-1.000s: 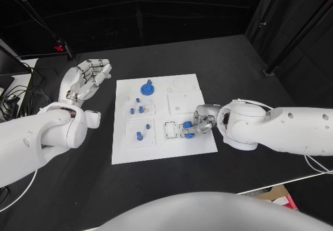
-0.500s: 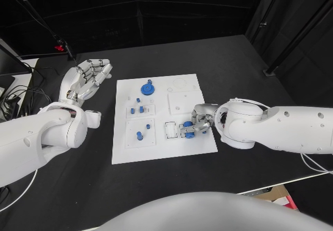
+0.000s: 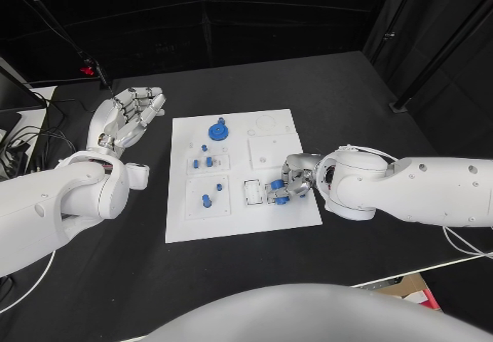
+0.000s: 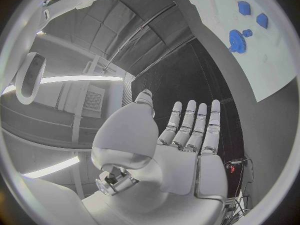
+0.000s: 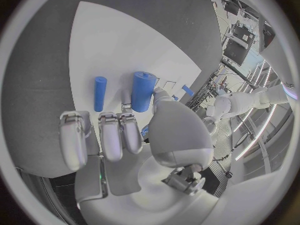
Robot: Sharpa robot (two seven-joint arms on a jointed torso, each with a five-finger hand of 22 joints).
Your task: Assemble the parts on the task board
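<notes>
Fingers of my right hand (image 3: 292,179) pinch a blue cylinder (image 5: 142,91) over the task board (image 3: 239,214), near its right edge; my left hand (image 3: 127,114) hovers spread and empty left of the board.

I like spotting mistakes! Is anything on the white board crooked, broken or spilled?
Nothing looks broken or spilled. The small blue pieces sit tidily on the white task board. The right hand holds a blue cylinder; the left hand is open beside the board.

Robotics lab or test studio. My workspace: black table (image 3: 339,92) ringed by black curtains (image 3: 257,28). White task board (image 3: 241,214) at centre. Cables (image 3: 21,139) at table edge. Strip lights (image 4: 81,78) overhead.
</notes>
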